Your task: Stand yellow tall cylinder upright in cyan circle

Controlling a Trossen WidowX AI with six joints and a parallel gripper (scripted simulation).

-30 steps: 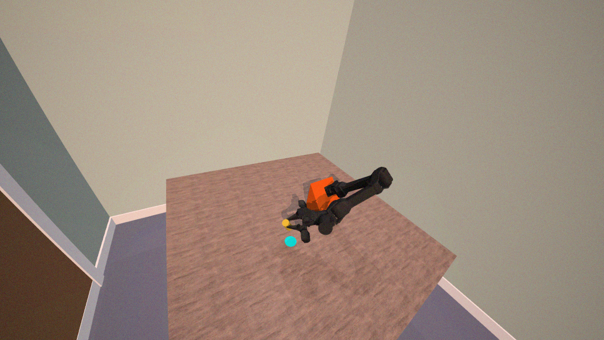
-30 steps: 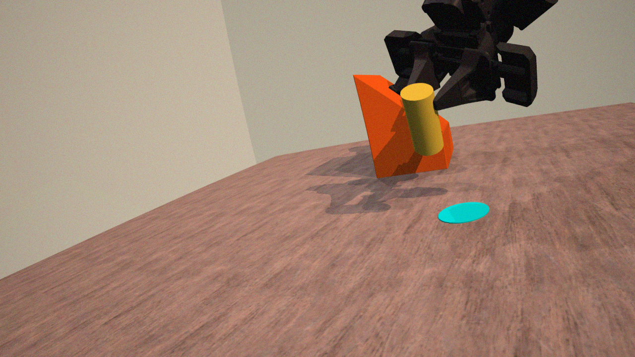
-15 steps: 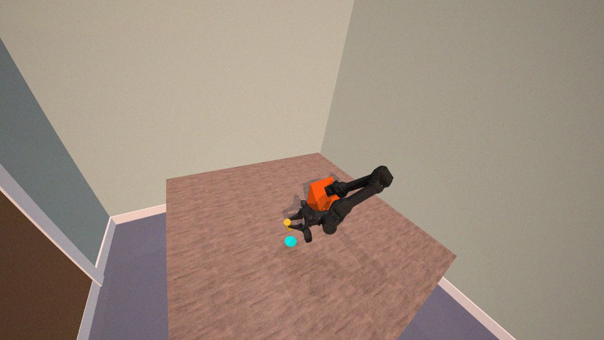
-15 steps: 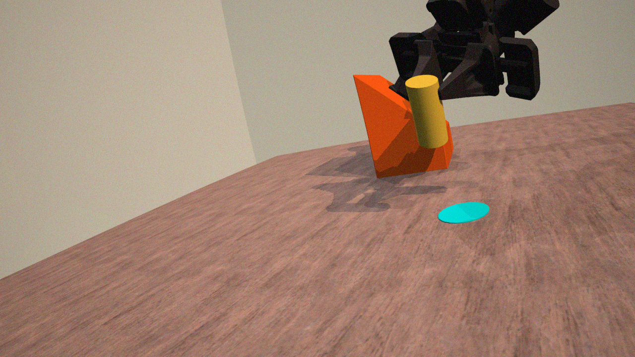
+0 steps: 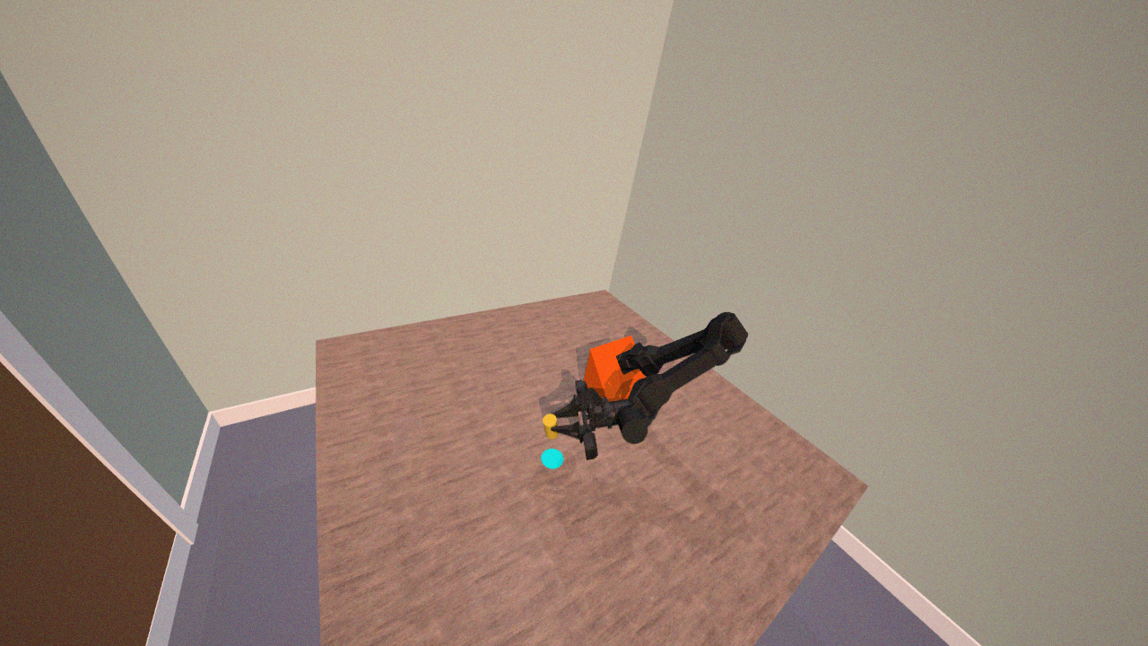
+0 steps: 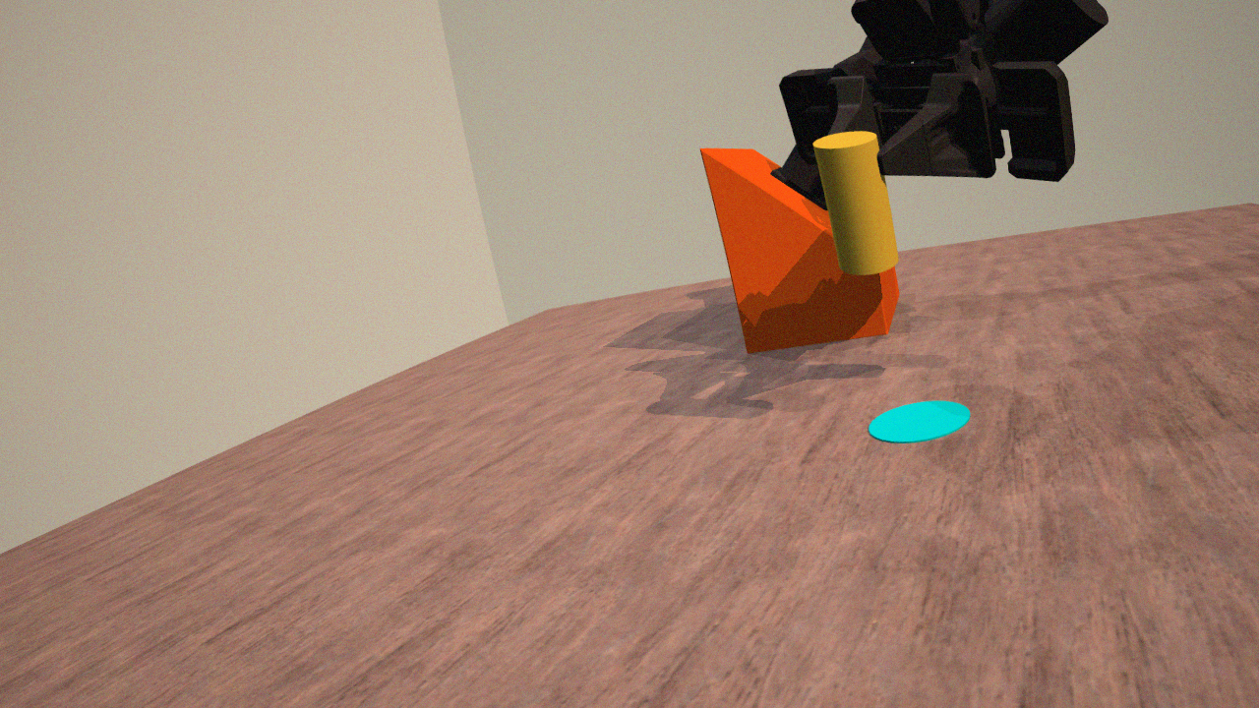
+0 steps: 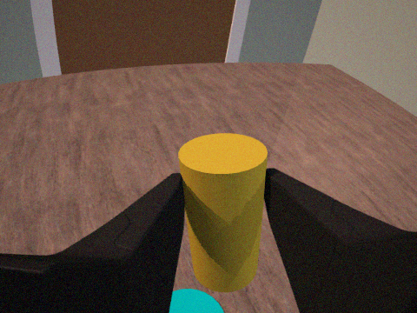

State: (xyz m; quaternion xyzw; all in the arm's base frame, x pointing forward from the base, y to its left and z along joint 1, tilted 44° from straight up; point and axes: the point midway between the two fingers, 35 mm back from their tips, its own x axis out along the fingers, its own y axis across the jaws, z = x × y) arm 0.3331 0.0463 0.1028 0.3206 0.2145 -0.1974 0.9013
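The wood-grained table (image 5: 449,514) (image 6: 528,546) (image 7: 109,122) lies beneath a faceted, matte orange block (image 5: 605,371) (image 6: 774,255). The gripper (image 5: 552,423) (image 6: 852,171) (image 7: 224,181) has its jaws clamped on the yellow cylinder (image 5: 549,429) (image 6: 858,206) (image 7: 226,209), aloft, near upright, beside the flat cyan circle (image 5: 552,458) (image 6: 920,421) (image 7: 193,302), not over it. The cylinder looks stiff and smooth (slippery, perhaps), probably light; the upper sides, where the fingers press, seem a sound hold.
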